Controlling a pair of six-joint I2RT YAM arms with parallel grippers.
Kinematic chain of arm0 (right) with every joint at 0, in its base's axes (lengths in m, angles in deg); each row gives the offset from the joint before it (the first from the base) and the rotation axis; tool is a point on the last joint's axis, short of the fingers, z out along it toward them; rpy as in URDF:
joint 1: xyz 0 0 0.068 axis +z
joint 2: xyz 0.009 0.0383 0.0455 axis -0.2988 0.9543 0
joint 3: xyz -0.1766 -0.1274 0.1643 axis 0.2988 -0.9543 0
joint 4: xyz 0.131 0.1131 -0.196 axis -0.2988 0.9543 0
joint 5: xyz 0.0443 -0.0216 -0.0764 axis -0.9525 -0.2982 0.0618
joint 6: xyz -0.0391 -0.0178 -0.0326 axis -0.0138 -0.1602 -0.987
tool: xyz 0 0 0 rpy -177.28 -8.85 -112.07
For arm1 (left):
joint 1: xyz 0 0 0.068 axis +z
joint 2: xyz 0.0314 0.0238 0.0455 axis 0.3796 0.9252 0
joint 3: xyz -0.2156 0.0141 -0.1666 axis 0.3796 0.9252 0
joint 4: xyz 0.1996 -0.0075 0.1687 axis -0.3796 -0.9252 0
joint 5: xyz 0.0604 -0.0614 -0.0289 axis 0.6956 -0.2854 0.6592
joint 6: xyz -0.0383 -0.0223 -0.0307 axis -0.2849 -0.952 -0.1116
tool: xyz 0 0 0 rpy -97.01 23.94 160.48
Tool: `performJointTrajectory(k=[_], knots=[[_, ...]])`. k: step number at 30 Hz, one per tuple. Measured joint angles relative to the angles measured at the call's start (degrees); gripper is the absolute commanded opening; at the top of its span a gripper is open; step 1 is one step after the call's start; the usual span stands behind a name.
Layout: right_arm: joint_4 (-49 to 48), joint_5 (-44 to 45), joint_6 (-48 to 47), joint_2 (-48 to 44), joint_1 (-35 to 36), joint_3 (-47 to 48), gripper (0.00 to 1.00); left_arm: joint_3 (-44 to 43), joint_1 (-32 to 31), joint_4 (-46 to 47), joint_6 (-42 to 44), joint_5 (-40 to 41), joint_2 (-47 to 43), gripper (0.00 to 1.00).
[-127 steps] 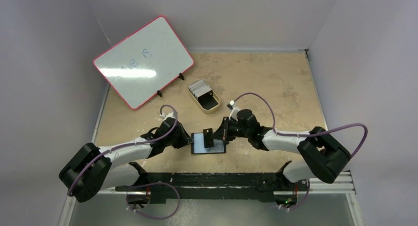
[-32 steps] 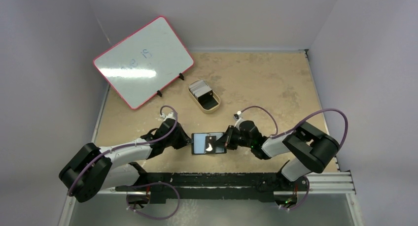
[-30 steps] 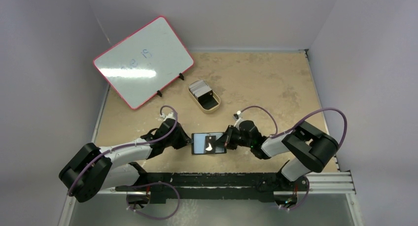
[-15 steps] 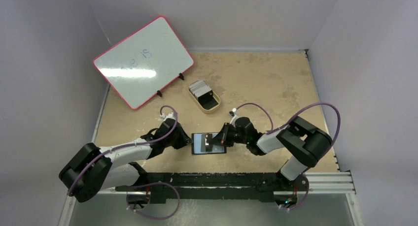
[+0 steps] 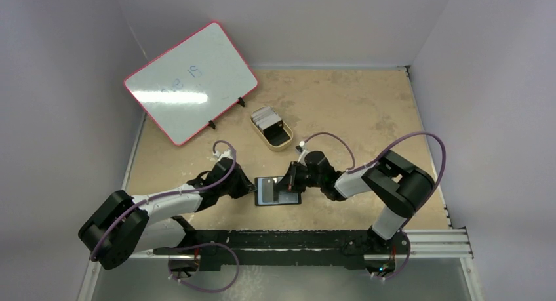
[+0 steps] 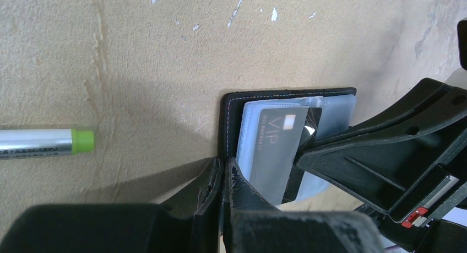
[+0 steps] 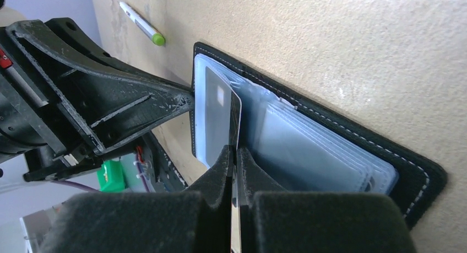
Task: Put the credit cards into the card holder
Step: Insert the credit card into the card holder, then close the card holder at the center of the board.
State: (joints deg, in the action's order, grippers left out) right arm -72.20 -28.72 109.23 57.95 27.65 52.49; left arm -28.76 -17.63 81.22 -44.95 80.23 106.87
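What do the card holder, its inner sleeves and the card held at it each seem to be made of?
Card holder: probably leather or an imitation, matt black, with pale stitching along the edge. Inner sleeves: soft clear plastic, glossy, with the layers showing through one another. Credit card: seemingly stiff plastic, thin and flat, its grey printed face slightly shiny.

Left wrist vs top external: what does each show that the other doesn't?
Left wrist only: VIP print on the card, clear sleeves, green-capped pen. Top external only: whiteboard, tin with the card stack, both arms whole. Both: open card holder, right gripper shut on the card over it, left gripper shut at its edge.
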Motion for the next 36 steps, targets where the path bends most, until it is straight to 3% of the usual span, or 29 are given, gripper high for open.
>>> performJointTrajectory(k=[11,17,26,36], knots=[[3.45,0.42,-1.25,0.83,1.86,3.1,0.3,0.02,-0.28,0.09,-0.15,0.24,-0.02,0.0],[12.63,3.28,-2.71,-6.78,2.21,2.82,0.41,0.61,-0.66,0.94,-0.63,0.22,-0.2,0.0],[25.24,11.74,-4.22,-20.44,2.21,1.88,0.46,0.63,-0.7,0.92,-0.66,0.22,-0.28,0.0],[29.99,15.43,-4.13,-21.53,2.21,-0.33,0.46,0.74,-0.7,1.27,-1.25,-0.2,-0.24,0.0]])
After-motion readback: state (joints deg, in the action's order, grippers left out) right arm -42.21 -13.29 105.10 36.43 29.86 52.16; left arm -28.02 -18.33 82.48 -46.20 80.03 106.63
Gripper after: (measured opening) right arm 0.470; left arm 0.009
